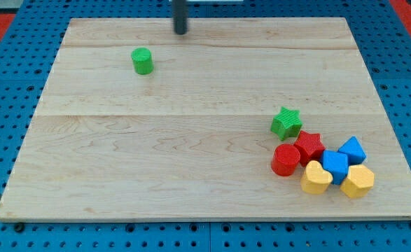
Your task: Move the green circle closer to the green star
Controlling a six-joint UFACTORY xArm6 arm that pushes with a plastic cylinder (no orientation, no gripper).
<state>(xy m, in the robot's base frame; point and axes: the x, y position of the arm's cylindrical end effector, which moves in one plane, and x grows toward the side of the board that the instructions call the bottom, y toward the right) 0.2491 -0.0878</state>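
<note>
The green circle (142,61) stands alone on the wooden board at the view's upper left. The green star (286,122) sits far off at the view's lower right, at the top of a cluster of blocks. My tip (181,31) is near the board's top edge, up and to the right of the green circle, with a clear gap between them. It touches no block.
Below the green star lie a red star (309,147), a red cylinder (285,159), a yellow heart (316,178), a blue cube (335,166), a blue triangle and a yellow hexagon (358,181). The wooden board (191,168) lies on a blue pegboard.
</note>
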